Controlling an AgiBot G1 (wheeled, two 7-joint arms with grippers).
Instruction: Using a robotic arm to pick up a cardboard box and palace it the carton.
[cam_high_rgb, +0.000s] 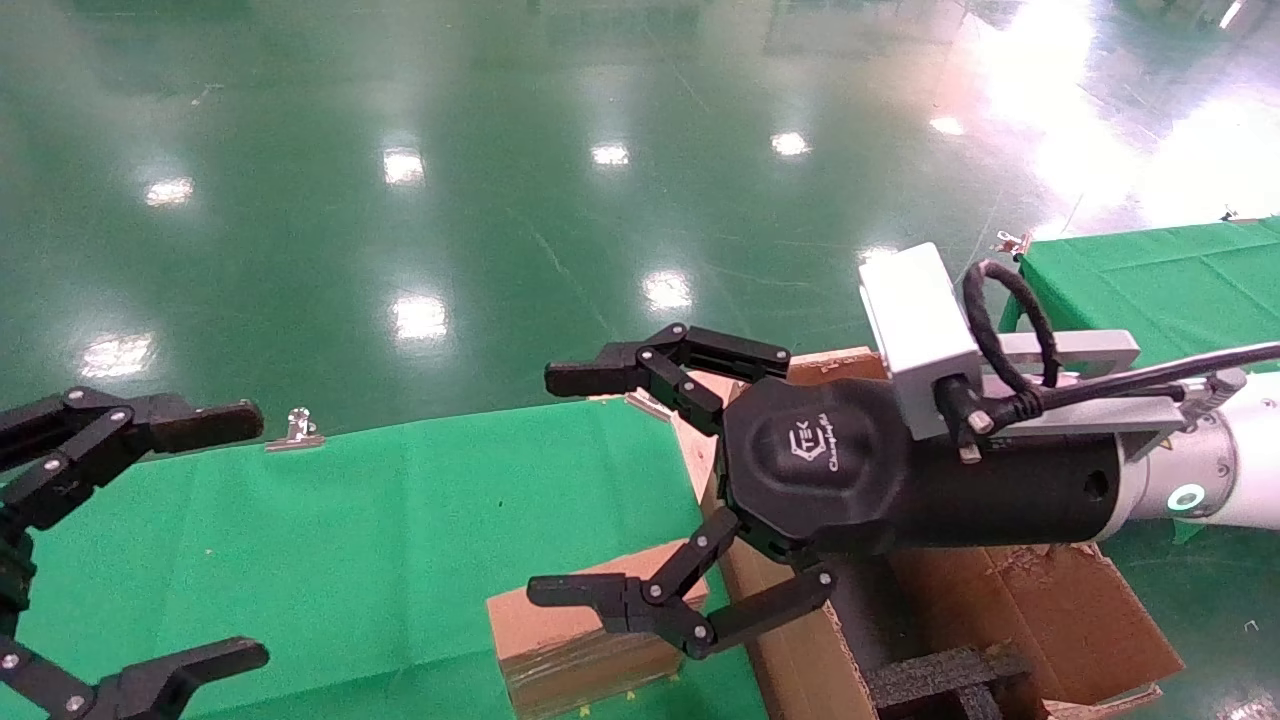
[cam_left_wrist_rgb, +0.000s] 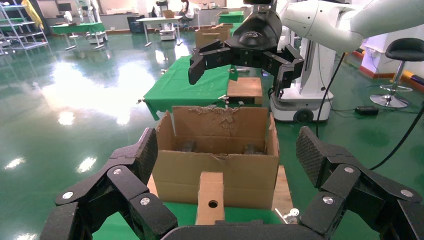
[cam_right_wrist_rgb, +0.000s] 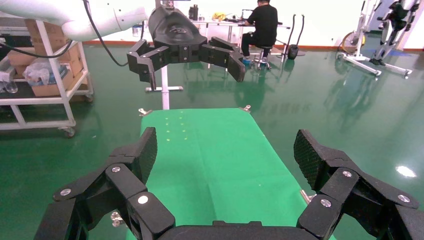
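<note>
— Cardboard box (cam_high_rgb: 580, 645): where is it lying?

— It is lying on the green cloth table (cam_high_rgb: 380, 520), just beside the near wall of the carton (cam_high_rgb: 1060, 610). In the left wrist view the cardboard box (cam_left_wrist_rgb: 210, 197) is showing its end with the round hole, right against the carton (cam_left_wrist_rgb: 220, 172).

— What is the right gripper (cam_high_rgb: 590, 485) doing?

— It is hovering above the table with its jaws spread wide, holding nothing. One fingertip is hanging over the box's top edge, and I cannot tell whether it is touching. Its white arm (cam_high_rgb: 1225, 465) is reaching in across the carton, where black foam (cam_high_rgb: 940, 680) is sitting inside.

— And the left gripper (cam_high_rgb: 215, 540)?

— It is waiting over the table's far-left side, well apart from the box, jaws also gaping wide and empty.
</note>
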